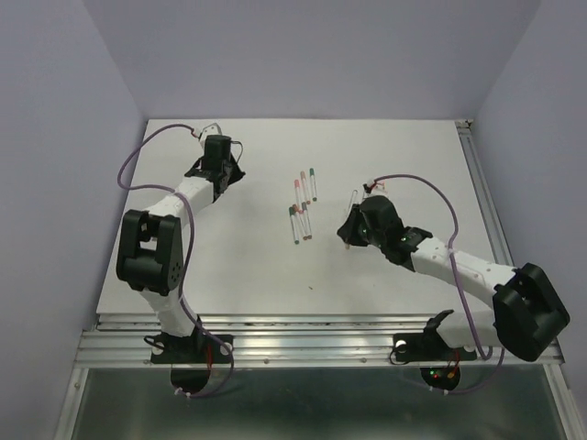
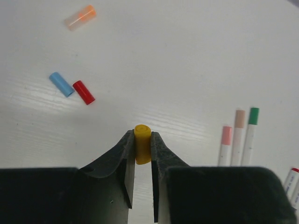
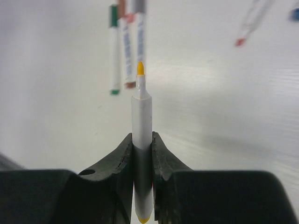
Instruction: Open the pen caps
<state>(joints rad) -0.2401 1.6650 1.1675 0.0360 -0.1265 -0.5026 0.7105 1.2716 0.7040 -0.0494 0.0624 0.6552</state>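
Observation:
My left gripper (image 2: 141, 136) is shut on a short yellow pen cap (image 2: 142, 144), held a little above the white table; in the top view it (image 1: 223, 174) sits at the back left. Loose blue (image 2: 61, 84), red (image 2: 83, 92) and orange (image 2: 80, 17) caps lie on the table beyond it. My right gripper (image 3: 141, 140) is shut on a white pen barrel (image 3: 142, 116) whose bare yellow tip (image 3: 139, 69) points away; in the top view it (image 1: 348, 231) is right of centre. Several capped pens (image 1: 303, 206) lie between the arms.
Pink (image 2: 225, 144), tan (image 2: 238, 135) and green (image 2: 251, 135) capped pens lie to the right of my left gripper. An uncapped red-tipped pen (image 3: 250, 23) lies far right of my right gripper. A metal rail (image 1: 321, 335) runs along the near table edge; walls enclose the table.

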